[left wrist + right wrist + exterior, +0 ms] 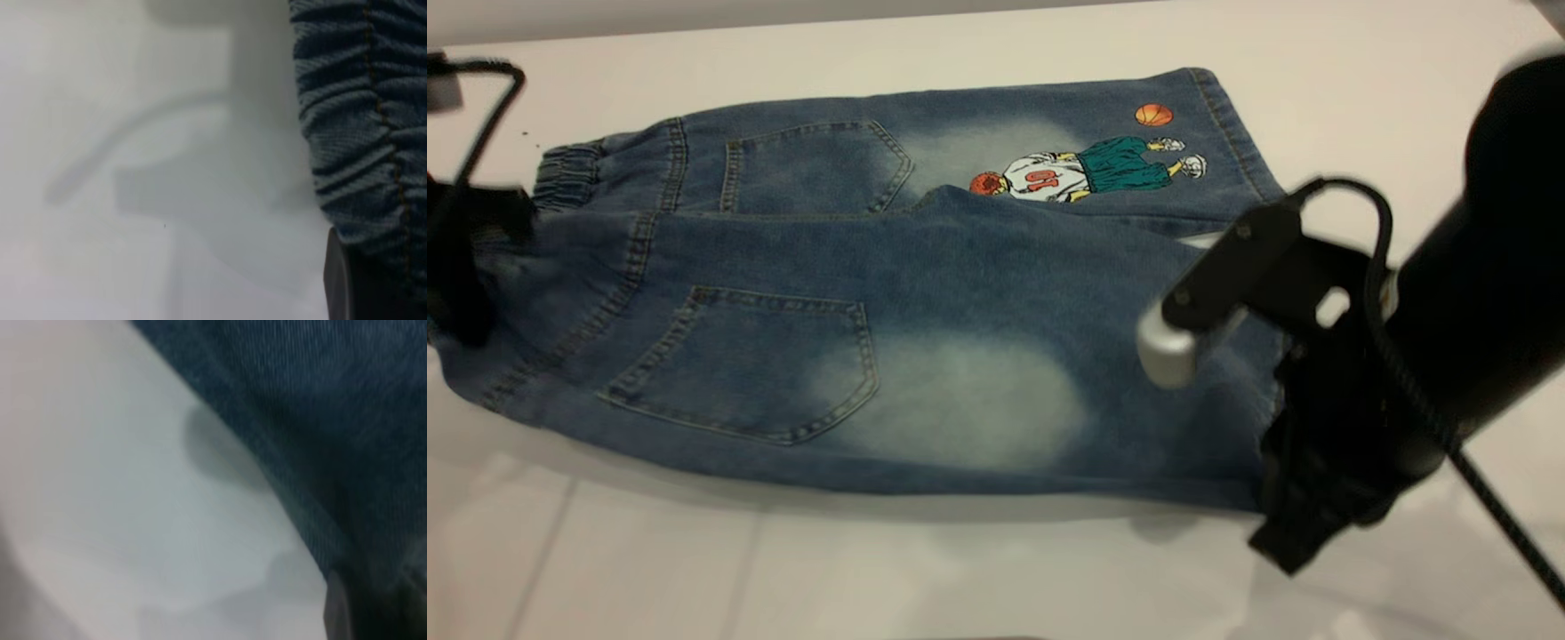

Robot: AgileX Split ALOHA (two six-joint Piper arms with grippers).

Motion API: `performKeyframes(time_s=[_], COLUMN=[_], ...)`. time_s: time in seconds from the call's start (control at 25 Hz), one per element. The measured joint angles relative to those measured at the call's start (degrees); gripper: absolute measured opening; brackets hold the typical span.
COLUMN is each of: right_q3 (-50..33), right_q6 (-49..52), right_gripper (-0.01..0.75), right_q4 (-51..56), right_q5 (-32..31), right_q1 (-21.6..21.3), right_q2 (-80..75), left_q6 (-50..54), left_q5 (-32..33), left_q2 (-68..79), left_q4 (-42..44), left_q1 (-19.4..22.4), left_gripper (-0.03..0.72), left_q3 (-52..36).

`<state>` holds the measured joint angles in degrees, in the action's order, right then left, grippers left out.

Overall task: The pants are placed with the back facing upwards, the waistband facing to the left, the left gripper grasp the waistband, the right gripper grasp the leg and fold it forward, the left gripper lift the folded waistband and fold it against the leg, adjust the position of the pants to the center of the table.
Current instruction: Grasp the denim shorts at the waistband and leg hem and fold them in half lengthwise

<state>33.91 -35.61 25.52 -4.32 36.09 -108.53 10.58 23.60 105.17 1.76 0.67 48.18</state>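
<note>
The pants [925, 293] lie back up on the table [1360, 107], with the gathered waistband [569, 173] to the left. The far leg carries the cartoon print [1085, 169]. The near leg [978, 400], with its pale faded patch, is held up off the table and throws a shadow below it. Its upper edge overlaps the far half. My left gripper [467, 267] is shut on the waistband [360, 133] at the left end. My right gripper [1254, 427] is shut on the leg's hem [320, 420] at the right end.
Bare tabletop surrounds the pants on all sides, widest in front [871, 578]. The right arm's thick black body [1494, 249] and its cable [1503, 524] hang over the table's right side. A thin cable loop [489, 107] rises over the left corner.
</note>
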Motion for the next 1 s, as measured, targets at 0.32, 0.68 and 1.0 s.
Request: performKeyframes(time_s=[0.32,0.68,1.0], right_q3=[14.33,32.66,43.34], right_q6=[-0.07,-0.07,-0.72], right_gripper=[0.039,0.039,0.039], right_q4=[-2.17,-4.34,-4.23], right_q5=[-16.61,-24.47,-26.80], right_q1=[-6.76,-17.48,-18.72], right_q2=[9.07,1.01,-6.47], left_q6=[0.00,0.05,3.35], left_q5=[15.11,15.76,2.48], left_q2=[-2.83,-2.32,1.18], left_q4=[-2.41,-8.00,-23.62], left_q1=[0.00,0.00,0.00], left_gripper=[0.092,0.092,0.092], left_q3=[10.77,19.65,19.76])
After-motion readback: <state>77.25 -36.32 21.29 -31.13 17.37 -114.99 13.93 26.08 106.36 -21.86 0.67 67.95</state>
